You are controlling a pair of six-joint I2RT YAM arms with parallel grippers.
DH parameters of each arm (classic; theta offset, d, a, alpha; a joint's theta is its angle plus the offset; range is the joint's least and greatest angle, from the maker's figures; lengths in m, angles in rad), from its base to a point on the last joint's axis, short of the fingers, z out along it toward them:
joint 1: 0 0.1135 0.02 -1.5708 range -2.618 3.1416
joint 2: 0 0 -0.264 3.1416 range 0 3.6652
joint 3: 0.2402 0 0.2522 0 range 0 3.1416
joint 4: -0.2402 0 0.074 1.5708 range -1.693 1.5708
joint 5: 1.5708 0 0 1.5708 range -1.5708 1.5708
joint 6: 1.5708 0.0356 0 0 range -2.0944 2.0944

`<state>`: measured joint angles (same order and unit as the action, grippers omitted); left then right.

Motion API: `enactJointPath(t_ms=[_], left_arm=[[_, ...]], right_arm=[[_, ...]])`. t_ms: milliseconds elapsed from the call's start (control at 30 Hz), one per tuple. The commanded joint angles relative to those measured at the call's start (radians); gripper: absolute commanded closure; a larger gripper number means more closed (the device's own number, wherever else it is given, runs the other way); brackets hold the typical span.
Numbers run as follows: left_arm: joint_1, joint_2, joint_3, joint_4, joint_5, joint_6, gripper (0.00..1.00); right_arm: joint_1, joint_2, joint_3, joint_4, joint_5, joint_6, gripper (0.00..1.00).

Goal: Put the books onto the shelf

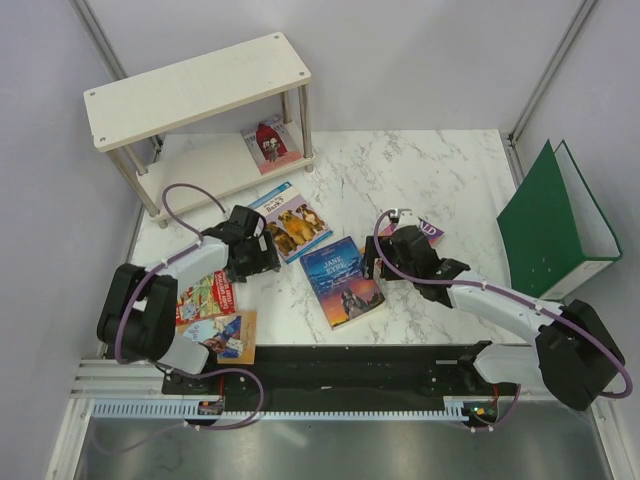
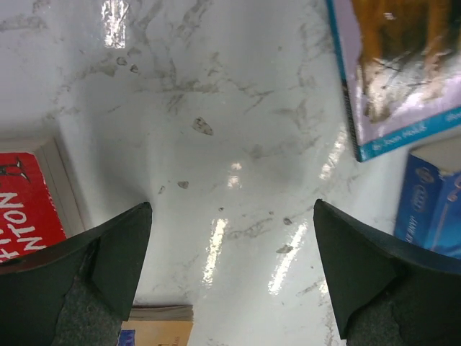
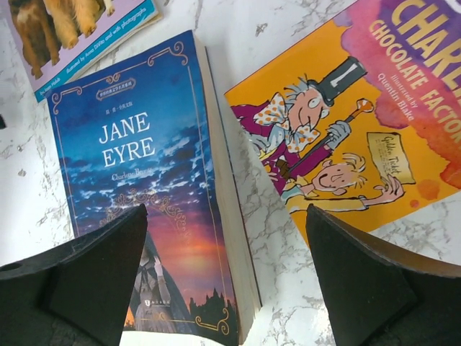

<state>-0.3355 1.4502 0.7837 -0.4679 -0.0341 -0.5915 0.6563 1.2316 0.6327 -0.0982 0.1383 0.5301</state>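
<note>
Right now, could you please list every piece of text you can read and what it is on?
"JANE EYRE": blue book.
"CHOCOLATE FACTOR", cut off at the picture's edge: orange book.
"Quentin Blake": same cover.
"Bark": dogs book.
Rest of dogs book, and red book: lettering too blurred or cropped to read.

Left arm (image 1: 150, 310) and right arm (image 1: 510, 312): both are wearing white link shells between bulky black joint housings. A purple cable (image 1: 181, 189) is looping along each arm. Left gripper (image 2: 232, 209) and right gripper (image 3: 227, 213) are showing thick, matte black, wedge-shaped fingers (image 2: 115, 252); grey rough-textured patches are showing low on the left pair.
</note>
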Motion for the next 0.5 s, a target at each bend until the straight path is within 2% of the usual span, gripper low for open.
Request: enactJointPath(t_ms=[0, 133, 200, 367, 467], left_arm=[[0.004, 0.107, 0.061, -0.141, -0.056, -0.010, 0.00], [-0.003, 0.168, 0.068, -0.149, -0.027, 0.032, 0.00], [-0.007, 0.173, 0.072, -0.147, -0.001, 0.030, 0.00], [-0.019, 0.109, 0.065, -0.109, 0.081, 0.048, 0.00], [-0.048, 0.015, 0.054, -0.088, 0.069, 0.038, 0.00]], right_arm=[[0.017, -0.030, -0.017, 0.008, -0.039, 0.016, 0.03], [0.020, -0.038, -0.044, 0.011, -0.057, 0.013, 0.04], [0.020, -0.035, -0.060, 0.031, -0.075, 0.019, 0.08], [0.022, 0.023, -0.073, 0.090, -0.179, 0.037, 0.26], [0.028, 0.069, -0.073, 0.147, -0.207, 0.053, 0.32]])
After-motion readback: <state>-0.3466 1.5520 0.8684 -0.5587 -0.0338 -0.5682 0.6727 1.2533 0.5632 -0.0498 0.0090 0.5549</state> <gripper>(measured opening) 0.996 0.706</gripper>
